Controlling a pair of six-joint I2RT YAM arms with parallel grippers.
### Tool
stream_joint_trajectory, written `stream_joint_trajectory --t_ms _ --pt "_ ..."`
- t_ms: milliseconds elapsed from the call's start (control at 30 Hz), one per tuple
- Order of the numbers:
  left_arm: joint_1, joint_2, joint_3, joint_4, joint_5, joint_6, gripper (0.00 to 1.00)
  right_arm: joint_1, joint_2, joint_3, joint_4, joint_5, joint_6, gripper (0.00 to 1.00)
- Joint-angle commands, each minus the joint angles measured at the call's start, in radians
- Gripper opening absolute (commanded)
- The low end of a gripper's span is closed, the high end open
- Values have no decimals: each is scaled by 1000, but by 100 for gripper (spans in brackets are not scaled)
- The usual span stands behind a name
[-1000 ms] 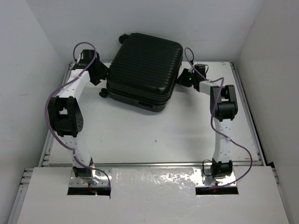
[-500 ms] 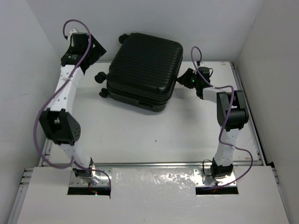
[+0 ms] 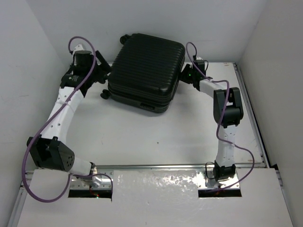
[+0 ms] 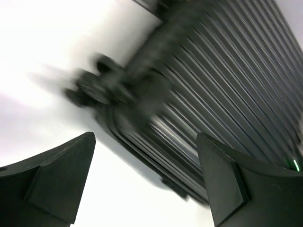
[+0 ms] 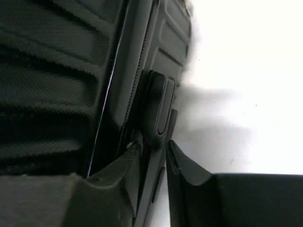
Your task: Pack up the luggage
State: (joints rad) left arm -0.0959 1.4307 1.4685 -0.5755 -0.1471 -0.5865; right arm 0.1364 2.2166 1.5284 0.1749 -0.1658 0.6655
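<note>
White tabletop lies bare between the two arm bases and the luggage, which rests flat and closed at the far end, its ribbed shell facing up and its caster wheels sticking out on the left.

The left gripper hangs just beside that wheeled corner with its jaws spread wide and nothing between them. Its own camera is smeared with motion. The right gripper sits against the case's right edge. In its wrist view the fingertips stand close together on either side of the black carry handle on the case's side. Whether they are actually pinching it cannot be told.

The likely trouble is on the right. The handle is smooth, so a slightly off-centre squeeze could let it slip out. A sideways pull could also drag or pivot the whole case on its wheels. The left arm, moving fast near the casters, could knock them and shift the case under the right fingers.

Half a second ago the left arm was lifted high toward the wall. It has now dropped back to the wheel corner, its elbow swung low and outward. The right gripper has risen a little. The luggage has not moved.
</note>
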Motion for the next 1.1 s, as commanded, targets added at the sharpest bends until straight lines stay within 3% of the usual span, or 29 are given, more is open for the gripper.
stream_joint_trajectory --t_ms 0,67,167,267,500,633,667,733,800,833,867,933,967,1067 --pt "-86 -76 -13 52 52 17 86 60 74 88 -141 42 -11 25" --pt "-108 -111 -68 46 49 5 86 84 86 92 -167 60 -4 20" --pt "-122 -188 -195 68 18 -25 86 124 57 38 -158 158 25 0" --pt "-123 -253 -333 77 14 -41 86 146 45 -58 -124 155 95 0" --pt "-122 -351 -401 -21 -130 4 88 310 -184 -472 87 307 195 0" --pt "-117 -406 -389 -79 -198 -4 92 553 -262 -652 254 338 293 0" --pt "-116 -406 -366 -96 -225 -3 93 598 -280 -707 362 359 339 0" --pt "-114 -405 -346 -144 -271 4 94 722 -287 -714 444 371 368 0" --pt "-108 -394 -306 -196 -391 -24 100 784 -296 -708 535 306 361 9" --pt "-96 -392 -298 -236 -425 -33 100 793 -313 -708 543 299 355 20" --pt "-85 -388 -290 -247 -475 -42 100 796 -340 -729 520 305 346 44" --pt "-27 -380 -292 -254 -480 -41 100 796 -464 -814 477 365 318 55" --pt "2 -363 -292 -253 -470 -42 100 795 -516 -845 459 406 301 73" --pt "93 -307 -269 -231 -402 -26 100 793 -690 -883 318 524 191 94"
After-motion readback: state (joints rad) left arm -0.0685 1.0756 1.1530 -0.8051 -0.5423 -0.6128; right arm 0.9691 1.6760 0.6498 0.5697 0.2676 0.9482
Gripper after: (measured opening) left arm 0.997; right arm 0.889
